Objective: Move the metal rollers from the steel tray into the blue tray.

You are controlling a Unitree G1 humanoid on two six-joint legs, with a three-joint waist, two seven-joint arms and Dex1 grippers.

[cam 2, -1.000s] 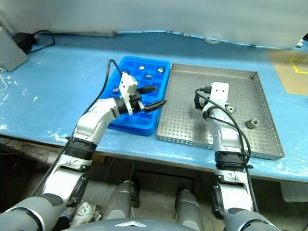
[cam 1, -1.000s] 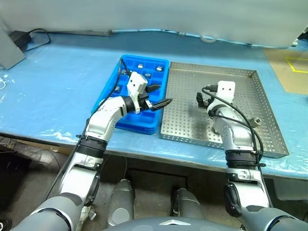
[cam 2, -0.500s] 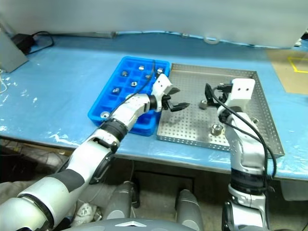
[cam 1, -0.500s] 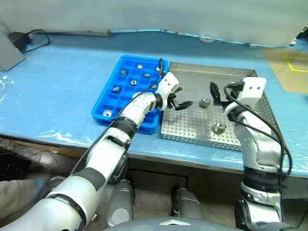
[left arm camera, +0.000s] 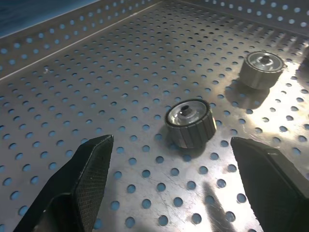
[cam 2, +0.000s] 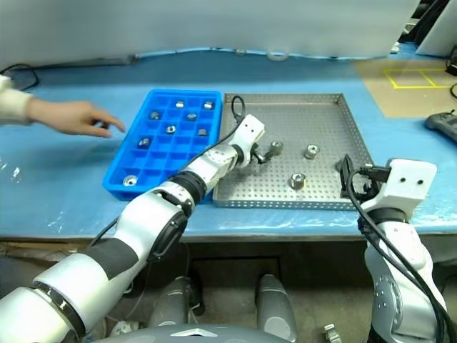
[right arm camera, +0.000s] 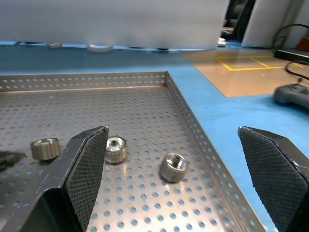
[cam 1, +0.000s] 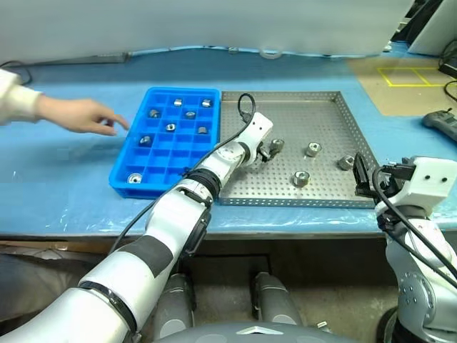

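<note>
The steel tray (cam 1: 285,100) lies mid-table with several loose metal rollers on its perforated floor. My left gripper (cam 1: 266,152) is open and low over the tray's middle. One roller (left arm camera: 189,122) lies just ahead between its fingers (left arm camera: 84,181), untouched, and another roller (left arm camera: 262,69) sits further off. My right gripper (cam 1: 360,177) is open and empty at the tray's near right corner, facing a roller (right arm camera: 174,166) close to the rim. The blue tray (cam 1: 125,161), left of the steel one, holds several rollers in its compartments.
A person's hand (cam 1: 82,114) reaches over the blue table cover toward the blue tray's left side. A dark handheld device (cam 1: 439,121) lies at the far right. A brown mat with a yellow taped square (cam 1: 400,75) is at the back right.
The camera has turned right. My left gripper swung from over the blue tray into the steel tray and sank toward a roller. My right arm pulled back to the near right corner. A person's hand came in.
</note>
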